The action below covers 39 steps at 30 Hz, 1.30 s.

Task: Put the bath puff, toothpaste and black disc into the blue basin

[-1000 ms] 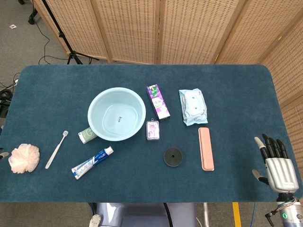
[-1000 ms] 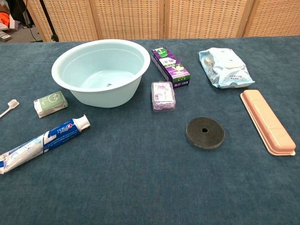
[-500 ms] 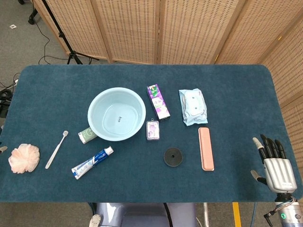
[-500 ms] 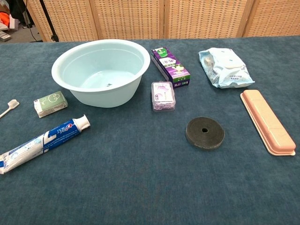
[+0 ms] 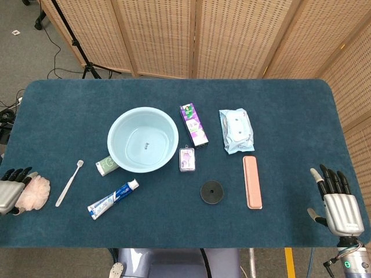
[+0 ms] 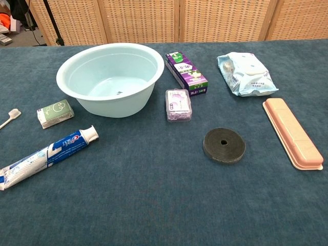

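- Head view: I see my left hand at the table's left edge, its fingers laid over the left side of the pink bath puff; I cannot tell whether it grips the puff or only touches it.
- My right hand sits at the right edge of the blue table, released, fingers apart and pointing away from me, holding nothing.
- The blue basin stands left of the table's centre with nothing in it.
- The toothpaste lies on the cloth in front of the basin, cap end aimed up toward it, apart from its wall.
- The black disc lies flat, right of the toothpaste and left of the pink case.
- A toothbrush lies between the puff and the toothpaste; a green soap bar touches the basin's lower left.
- A purple box, a small clear packet and a wipes pack lie right of the basin.
- Chest view: neither of my hands shows here, nor the puff.
- The basin stands upper left, the toothpaste low on the left, the disc right of centre beside the pink case.
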{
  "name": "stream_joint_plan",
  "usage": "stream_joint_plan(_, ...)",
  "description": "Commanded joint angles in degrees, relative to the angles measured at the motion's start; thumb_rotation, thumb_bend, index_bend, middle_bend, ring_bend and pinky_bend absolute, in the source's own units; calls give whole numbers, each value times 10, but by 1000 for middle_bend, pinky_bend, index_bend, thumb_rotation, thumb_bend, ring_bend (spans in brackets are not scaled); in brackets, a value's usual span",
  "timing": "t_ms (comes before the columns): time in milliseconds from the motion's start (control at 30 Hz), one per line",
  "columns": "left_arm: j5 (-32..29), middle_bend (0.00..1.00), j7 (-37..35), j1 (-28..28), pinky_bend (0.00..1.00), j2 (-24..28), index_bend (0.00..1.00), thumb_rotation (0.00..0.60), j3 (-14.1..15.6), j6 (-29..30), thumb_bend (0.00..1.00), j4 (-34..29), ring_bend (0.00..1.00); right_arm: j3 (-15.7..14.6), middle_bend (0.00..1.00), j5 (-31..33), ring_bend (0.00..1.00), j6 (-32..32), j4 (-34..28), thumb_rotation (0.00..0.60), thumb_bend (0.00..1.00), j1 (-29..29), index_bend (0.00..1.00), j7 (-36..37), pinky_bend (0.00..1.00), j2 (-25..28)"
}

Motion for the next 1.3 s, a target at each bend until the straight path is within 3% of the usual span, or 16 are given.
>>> stream_joint_plan(33,1,0,5,0,71,-17,74,600,-1,5,186,6,0,1,0,-1,0,3,1,600,207,0,60,1,0,0)
stream_joint_plan(167,0,54,17,6,168,-33,319,600,1,17,222,12,38,4,0,1,0,6,1,600,207,-2,60,7,0,1)
stream_joint_plan(333,-8,318,22,16,360,-47,653,600,-2,32,356,16,265,5,0,4,0,6,0,600,205,-2,60,9,0,2)
stream_joint_plan(467,-5,466,15,23,460,-60,819,600,-9,62,470,27,402,5,0,2,0,8,1,600,204,-2,60,8,0,0)
stream_joint_plan(833,-14,508,4,10,493,-49,867,600,-40,90,493,8,447,8,0,8,0,8,0,600,206,-3,60,11,0,-3)
stream_joint_plan(1100,-48,508,43,-26,493,-21,867,600,-94,92,490,-80,447,9,0,14,0,5,-3,600,207,-3,60,18,0,-2)
stream_joint_plan(1300,-79,508,86,-69,493,-40,868,600,-141,84,489,-124,447,11,0,23,0,-1,-4,600,207,-3,60,29,0,2)
